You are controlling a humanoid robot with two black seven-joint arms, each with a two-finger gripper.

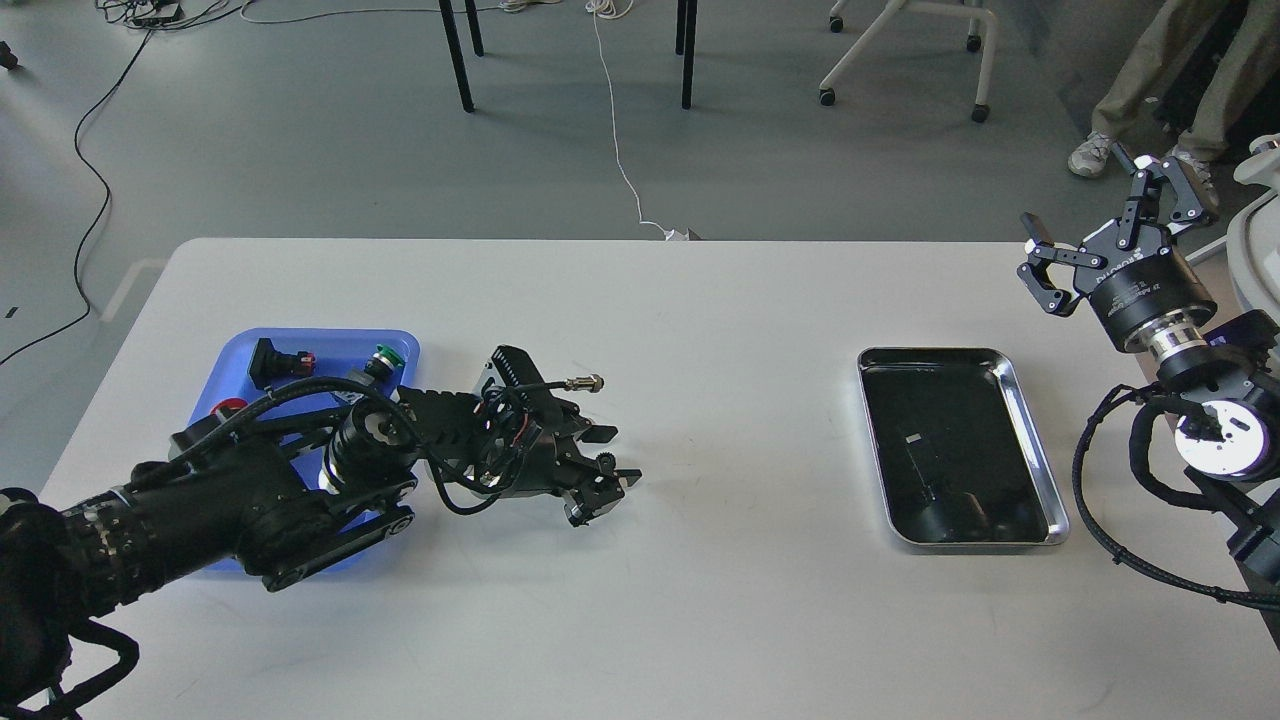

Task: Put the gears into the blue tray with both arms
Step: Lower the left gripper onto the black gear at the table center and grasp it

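Lettering on right claw (pixel 1120 215) collar, unreadable

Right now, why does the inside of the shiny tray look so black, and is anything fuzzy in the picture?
In the head view, the silver tray has a bright glinting rim, but its inside mirrors something dark, so whatever lies in it is hard to tell. The white table is evenly lit with soft shadows. The left gripper looks sharp, not blurred, though black on black hides its details.

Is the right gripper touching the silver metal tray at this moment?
Apart. The head view shows the right gripper raised near the table's far right edge, with bare white table between it and the silver tray.
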